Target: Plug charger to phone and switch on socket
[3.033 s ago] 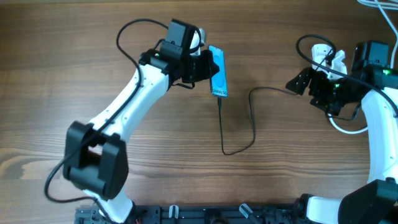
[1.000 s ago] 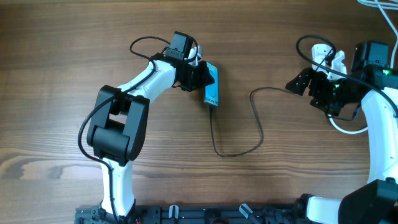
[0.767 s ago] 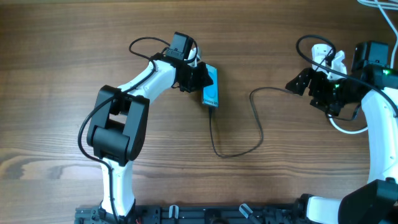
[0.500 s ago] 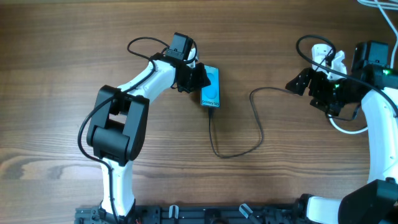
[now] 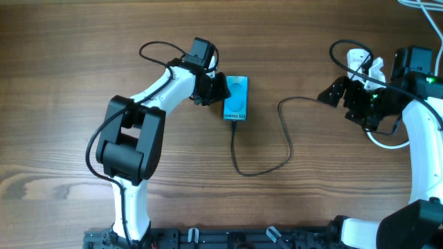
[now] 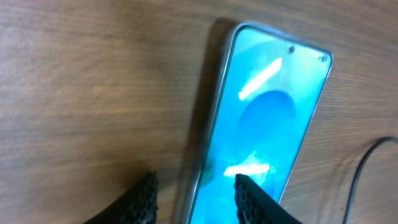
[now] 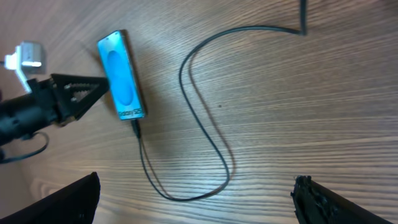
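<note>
The phone [image 5: 235, 98] lies flat on the wooden table, cyan screen up, with its lettering at the near end. The charger [image 5: 285, 142], a thin black cable, loops from the phone's lower end toward the right arm. Its tip [image 7: 135, 127] sits at the phone's port. My left gripper [image 5: 216, 90] is open at the phone's left edge. In the left wrist view its fingers [image 6: 196, 193] straddle that edge of the phone [image 6: 264, 118]. My right gripper [image 5: 344, 100] is wide open and empty [image 7: 199, 205]. The socket is hidden under the right arm.
A thick white cord [image 5: 382, 143] curves out from under the right arm. More white cords [image 5: 423, 12] run off the top right corner. The arm bases and a black rail [image 5: 228, 238] line the near edge.
The phone has gone from tilted in the left gripper to flat on the table, shifting slightly toward the near edge. The left gripper has let go of it. The right arm has not moved.
</note>
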